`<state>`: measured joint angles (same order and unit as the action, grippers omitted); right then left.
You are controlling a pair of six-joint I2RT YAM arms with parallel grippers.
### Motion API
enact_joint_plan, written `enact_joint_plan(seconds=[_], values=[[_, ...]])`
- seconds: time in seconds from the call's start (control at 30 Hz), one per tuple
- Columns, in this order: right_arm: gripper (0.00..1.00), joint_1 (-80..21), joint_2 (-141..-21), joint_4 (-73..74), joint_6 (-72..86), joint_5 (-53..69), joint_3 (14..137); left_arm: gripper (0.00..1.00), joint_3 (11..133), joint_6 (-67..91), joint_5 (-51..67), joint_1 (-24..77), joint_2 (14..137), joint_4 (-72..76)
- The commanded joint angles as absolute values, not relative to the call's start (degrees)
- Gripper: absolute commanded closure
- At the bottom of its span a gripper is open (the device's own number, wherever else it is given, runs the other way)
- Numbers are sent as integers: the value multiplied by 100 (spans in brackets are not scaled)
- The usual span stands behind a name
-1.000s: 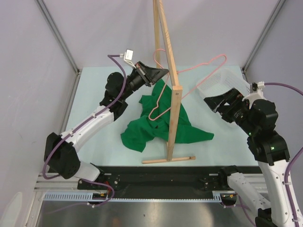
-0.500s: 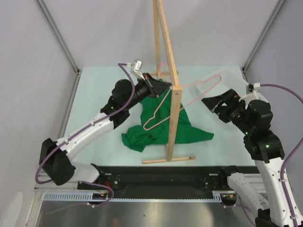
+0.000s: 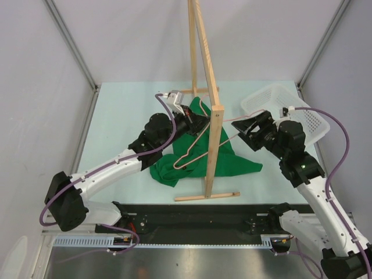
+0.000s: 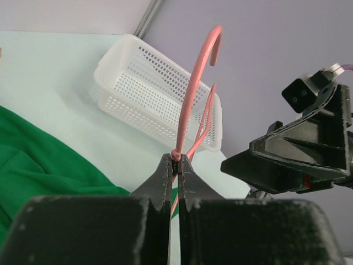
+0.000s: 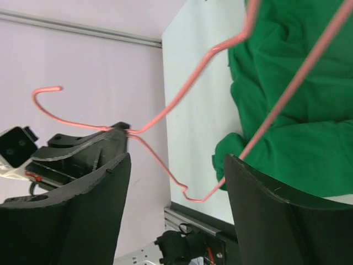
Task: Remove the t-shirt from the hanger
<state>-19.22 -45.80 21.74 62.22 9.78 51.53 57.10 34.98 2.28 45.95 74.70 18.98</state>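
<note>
The pink wire hanger [image 3: 192,144] is held in the air beside the wooden rack, one shoulder end pointing toward the right arm. My left gripper [image 3: 200,121] is shut on its twisted neck [image 4: 176,153], with the hook [image 4: 190,94] rising above the tips. The green t-shirt [image 3: 232,163] lies crumpled on the table under the hanger; whether any cloth still hangs on the wire I cannot tell. My right gripper [image 3: 244,129] faces the shoulder end, open, nothing between its fingers. In the right wrist view the hanger [image 5: 292,83] crosses in front of the t-shirt [image 5: 309,138], beyond my open right gripper [image 5: 176,160].
A tall light wooden rack [image 3: 212,116] stands mid-table between the arms, its foot bar [image 3: 206,196] near the front edge. A white perforated basket [image 3: 296,107] sits at the back right, behind the right gripper, also seen in the left wrist view [image 4: 149,83].
My left gripper has carried the hanger down and to the right, toward the rack post. The right arm has swung left toward the hanger's shoulder end, its jaws a little narrower.
</note>
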Motion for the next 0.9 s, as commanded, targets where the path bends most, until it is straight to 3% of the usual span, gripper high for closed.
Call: enact_joint_plan(seconds=[0.0, 0.43, 0.6, 0.67, 0.7, 0.77, 0.8, 0.83, 0.87], values=[[27, -2372, -4701, 1372, 6670, 282, 5124, 100, 5573, 3278, 70, 4763, 7321, 2347], [46, -2672, -5545, 730, 7566, -360, 4992, 100, 5203, 3270, 88, 4957, 7005, 2628], [79, -2725, -5511, 536, 7857, -457, 4834, 100, 5089, 3287, 105, 5027, 6908, 2532], [98, -2725, -5424, 432, 8024, -483, 4677, 100, 5071, 3331, 149, 5027, 6865, 2409], [100, -2716, -5388, 378, 8077, -492, 4615, 100, 5071, 3322, 184, 5027, 6803, 2278], [100, -2707, -5292, 237, 8234, -440, 4457, 93, 5106, 3270, 351, 5019, 6724, 2014], [100, -2637, -5274, 220, 8296, -379, 4430, 85, 5124, 3243, 386, 5019, 6619, 1873], [100, -2585, -5273, 115, 8349, -300, 4395, 69, 5150, 3252, 343, 4984, 6531, 1715], [100, -2540, -5247, 71, 8454, -134, 4351, 63, 5124, 3278, 386, 4949, 6452, 1522]])
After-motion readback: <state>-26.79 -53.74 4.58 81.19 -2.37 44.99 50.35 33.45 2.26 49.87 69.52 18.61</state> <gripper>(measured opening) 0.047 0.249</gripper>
